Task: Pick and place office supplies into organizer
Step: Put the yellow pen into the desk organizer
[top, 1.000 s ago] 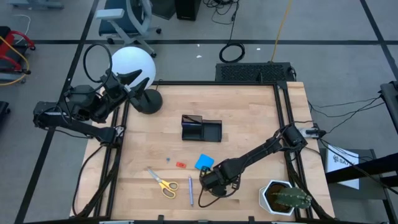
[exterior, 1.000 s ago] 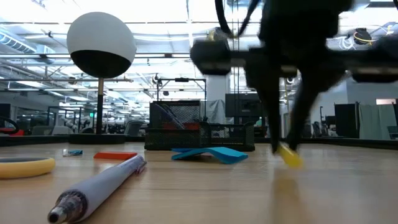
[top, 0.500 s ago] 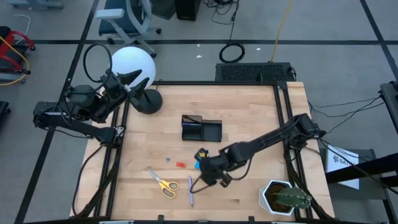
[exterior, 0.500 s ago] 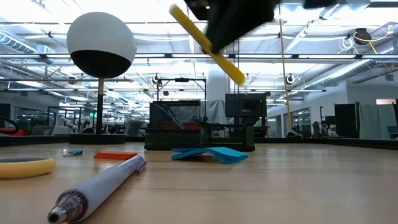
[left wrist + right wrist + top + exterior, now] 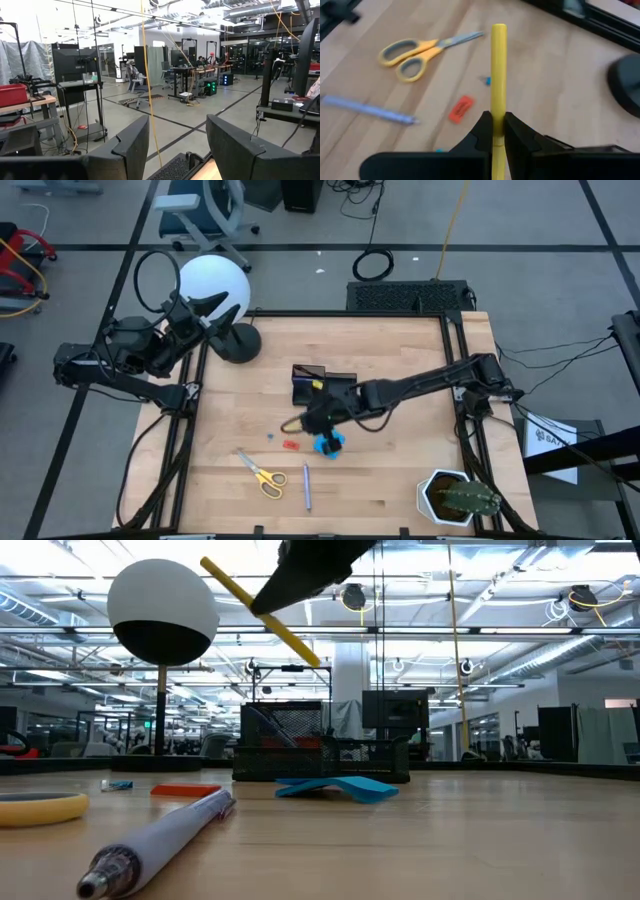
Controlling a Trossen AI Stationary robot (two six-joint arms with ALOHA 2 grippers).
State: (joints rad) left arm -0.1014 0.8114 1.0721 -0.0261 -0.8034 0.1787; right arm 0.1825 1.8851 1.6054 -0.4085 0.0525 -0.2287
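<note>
My right gripper [image 5: 318,416] hangs above the table just in front of the organizer [image 5: 345,391], a black compartmented tray partly hidden by the arm, and is shut on a yellow pen [image 5: 498,75]. On the wood below lie the yellow-handled scissors [image 5: 262,473], a silver-blue pen [image 5: 306,485], the red piece [image 5: 290,445], the blue pin [image 5: 270,436] and the blue pad [image 5: 327,443]. My left gripper [image 5: 177,145] is open and waits off the table's far left corner, beside the lamp. My right gripper pinches the yellow pen between its two fingers [image 5: 517,131], about midway along the shaft [image 5: 498,107]. The pen lies across the fingers and sticks out well to both sides. It is lifted clear of the table and tilted [image 5: 260,612], one end higher than the other.
A lamp with a round black base [image 5: 238,342] and white globe [image 5: 212,285] stands at the far left corner. A white potted cactus [image 5: 458,498] sits at the near right corner. Bare wood lies right of the organizer and along the near edge.
My right gripper, shut on the yellow pen, has risen from the table near the near edge and moved toward the far edge and left, toward the organizer. The pen, whose end touched the wood, is now lifted clear and tilted. The other supplies stayed put.
</note>
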